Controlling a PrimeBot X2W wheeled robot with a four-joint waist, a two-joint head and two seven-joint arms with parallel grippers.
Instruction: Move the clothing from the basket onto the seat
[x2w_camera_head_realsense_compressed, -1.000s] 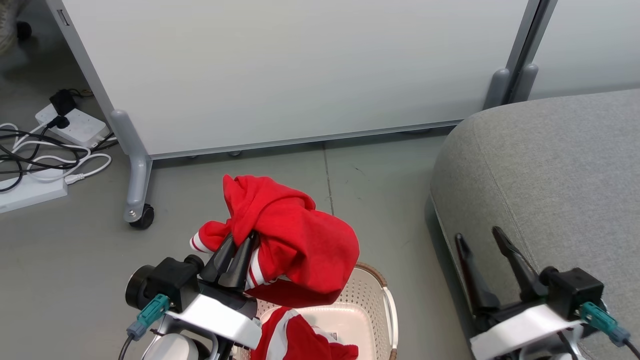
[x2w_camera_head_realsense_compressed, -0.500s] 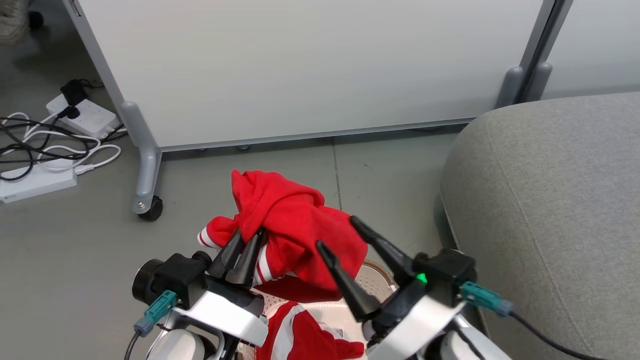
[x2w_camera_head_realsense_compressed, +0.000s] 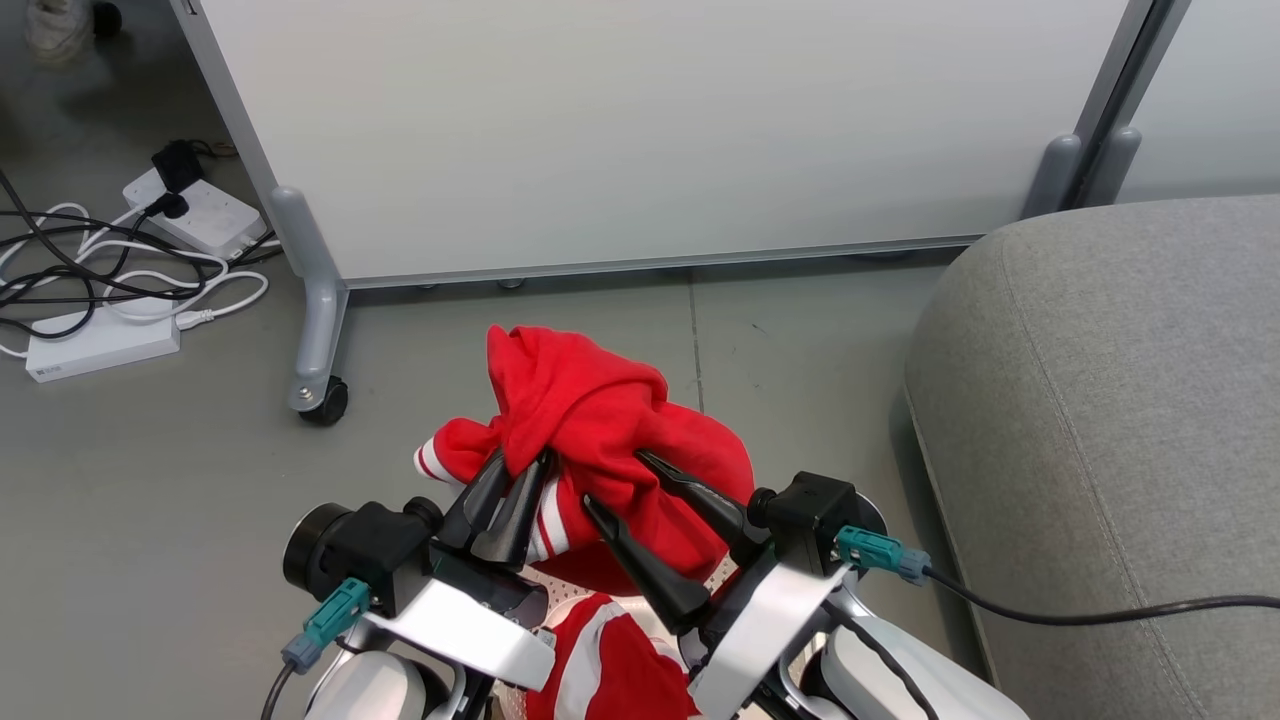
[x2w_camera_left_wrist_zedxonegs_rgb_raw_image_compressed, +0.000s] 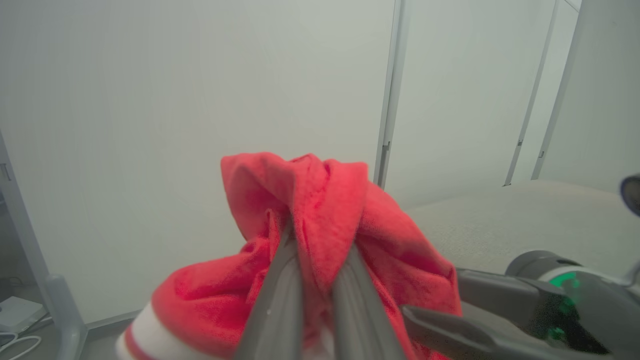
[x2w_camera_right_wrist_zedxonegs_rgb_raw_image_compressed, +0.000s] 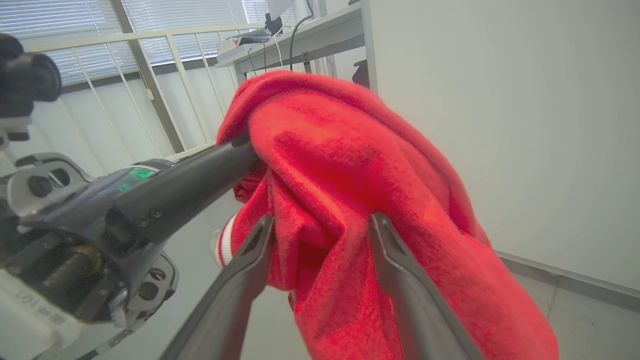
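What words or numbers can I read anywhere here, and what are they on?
"101": white housing of the left gripper, sideways, in the right wrist view.
Print on the curved white band below it: too blurred to read.
Mark on the white power brick: too small.

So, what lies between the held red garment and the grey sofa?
Bare grey floor separates the red garment from the sofa, as the head view shows.
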